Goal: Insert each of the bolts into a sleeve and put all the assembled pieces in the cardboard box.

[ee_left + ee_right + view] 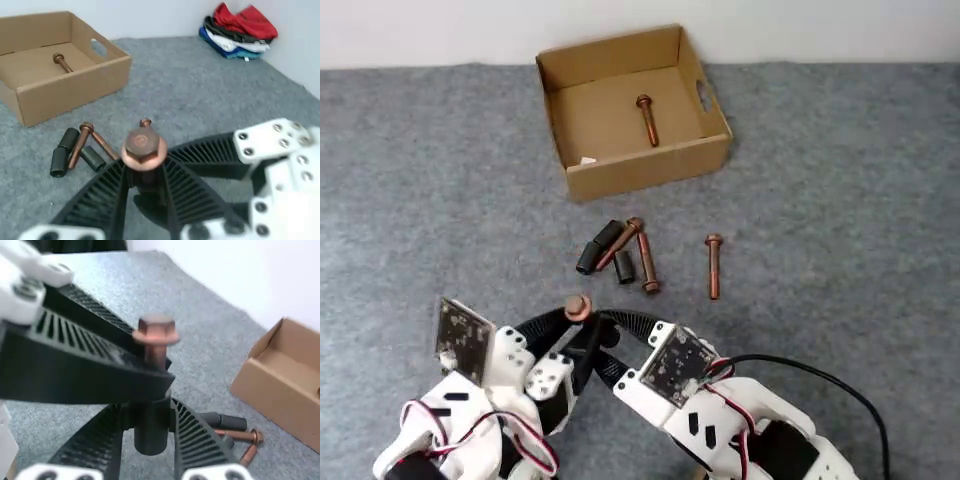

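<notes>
The held bolt (578, 307) stands head up between the two arms at the near edge of the table. Its lower shank sits in a black sleeve (150, 435). The left gripper (145, 172) is clamped on the shank just under the hexagonal head. The right gripper (149, 415) is closed around the sleeve below it. How deep the bolt goes into the sleeve is hard to judge, since the fingers cover the joint.

Just beyond them, three loose sleeves (590, 257) and two loose bolts (646, 260) lie in a tight cluster, some touching. A third bolt (713, 266) lies apart to one side.

Farther back, the open cardboard box (650, 170) sits on the grey carpeted table (840, 200). It holds a single copper bolt (646, 120) lying flat on its floor, apparently with no sleeve on it.
</notes>
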